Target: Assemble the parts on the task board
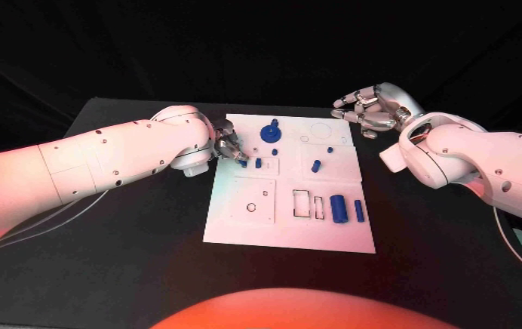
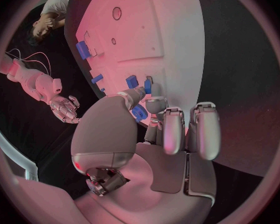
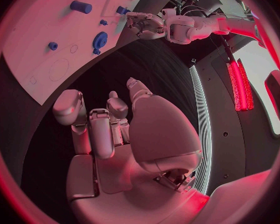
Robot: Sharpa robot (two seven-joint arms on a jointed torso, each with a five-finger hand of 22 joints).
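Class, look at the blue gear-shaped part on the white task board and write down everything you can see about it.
The blue gear-shaped part is a round, toothed disc with a raised stub at its centre, plain and matte like plastic. It lies flat near the far edge of the task board, left of a faint circle outline. Neither hand touches it: the left hand works at a smaller blue piece nearer the board's left edge, and the right hand hovers off the board's far right corner.

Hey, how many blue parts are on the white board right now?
8, maybe more hidden by the left hand: gear, peg, peg, peg, piece, piece, two bars.
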